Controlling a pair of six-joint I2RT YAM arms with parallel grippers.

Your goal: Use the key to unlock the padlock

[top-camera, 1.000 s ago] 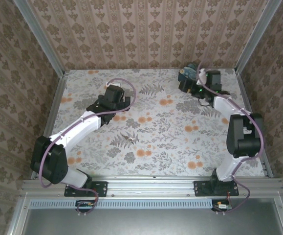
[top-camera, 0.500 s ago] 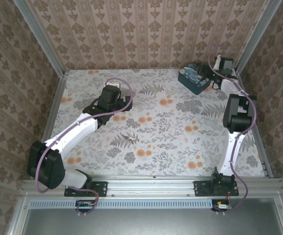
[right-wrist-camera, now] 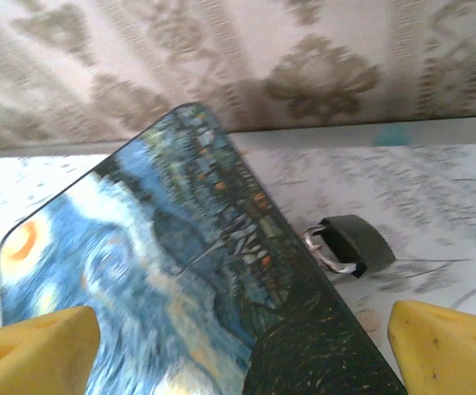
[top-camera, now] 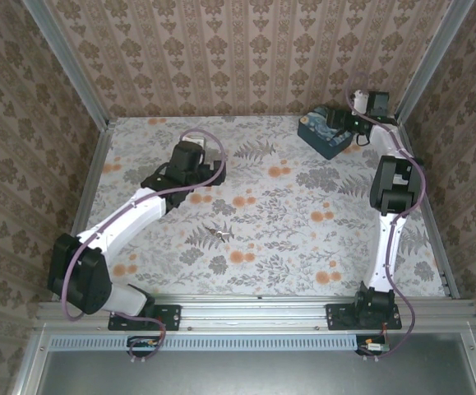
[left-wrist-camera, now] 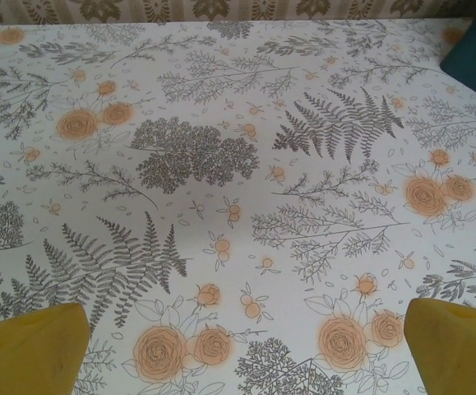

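Silvery key (top-camera: 219,234) lies mid-table, approx. 5 o'clock of left gripper (left-wrist-camera: 246,346), jaws wide, empty: swing round, drop straight, pinch the bow. Farther, right gripper (right-wrist-camera: 242,346), also spread, faces painted box (right-wrist-camera: 139,247); padlock (right-wrist-camera: 357,243) at box's 3 o'clock.

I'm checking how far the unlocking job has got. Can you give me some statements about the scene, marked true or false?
1. The key lies on the table, in no gripper. True.
2. The left gripper is shut. False: it is open above bare table.
3. The padlock sits at the edge of the box. True.
4. The right gripper holds the padlock. False: it is open, its fingers apart from the padlock.
5. The key is next to the box. False: it lies mid-table, while the box is in the far right corner.
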